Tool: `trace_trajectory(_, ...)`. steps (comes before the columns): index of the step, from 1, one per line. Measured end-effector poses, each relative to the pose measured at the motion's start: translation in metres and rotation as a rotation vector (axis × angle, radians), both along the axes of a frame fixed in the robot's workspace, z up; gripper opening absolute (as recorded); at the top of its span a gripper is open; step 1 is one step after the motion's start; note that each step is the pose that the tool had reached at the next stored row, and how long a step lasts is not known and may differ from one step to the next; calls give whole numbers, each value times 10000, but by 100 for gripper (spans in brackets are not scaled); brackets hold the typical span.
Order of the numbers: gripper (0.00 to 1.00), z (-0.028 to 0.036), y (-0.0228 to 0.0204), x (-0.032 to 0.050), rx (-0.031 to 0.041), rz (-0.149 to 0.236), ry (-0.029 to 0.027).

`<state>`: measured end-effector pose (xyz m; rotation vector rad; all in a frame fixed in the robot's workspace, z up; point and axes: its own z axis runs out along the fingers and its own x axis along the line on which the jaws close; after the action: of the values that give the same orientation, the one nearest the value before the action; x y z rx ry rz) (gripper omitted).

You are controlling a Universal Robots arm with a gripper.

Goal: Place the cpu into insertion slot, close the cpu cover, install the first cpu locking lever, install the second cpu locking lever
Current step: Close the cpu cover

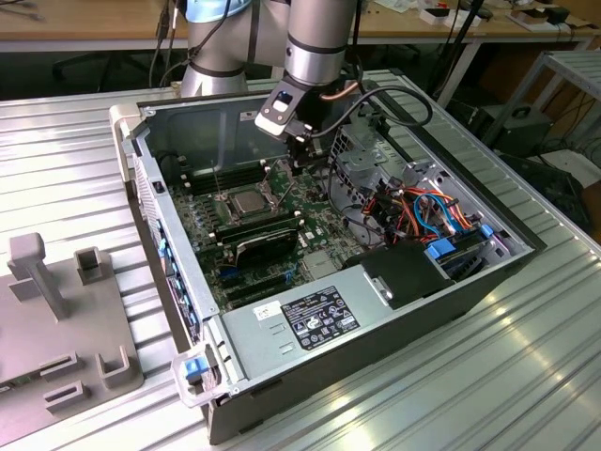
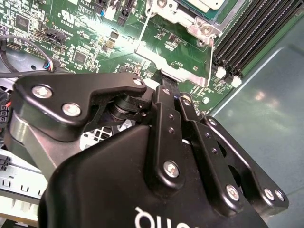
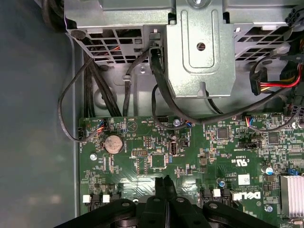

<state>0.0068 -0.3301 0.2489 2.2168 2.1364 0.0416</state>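
Inside the open case (image 1: 188, 132), in the exterior view, the cpu (image 1: 246, 200) lies flat in the slot (image 1: 270, 195) on the green board (image 1: 319, 225), silver top up. At ten o'clock from the cpu a thin wire lever (image 1: 218, 183) stands upright. The gripper (image 1: 302, 162) hangs at two o'clock from the cpu, just beside the slot. In the second wrist view the cover (image 2: 173, 64) is tilted up off the slot, its free edge at the fingertips. In the first wrist view the fingers (image 3: 159, 190) are pressed together; whether they pinch the cover I cannot tell.
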Motion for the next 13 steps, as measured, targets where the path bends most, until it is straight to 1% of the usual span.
trace_trajectory(13, 11, 0, 0, -21, 0, 0, 0)
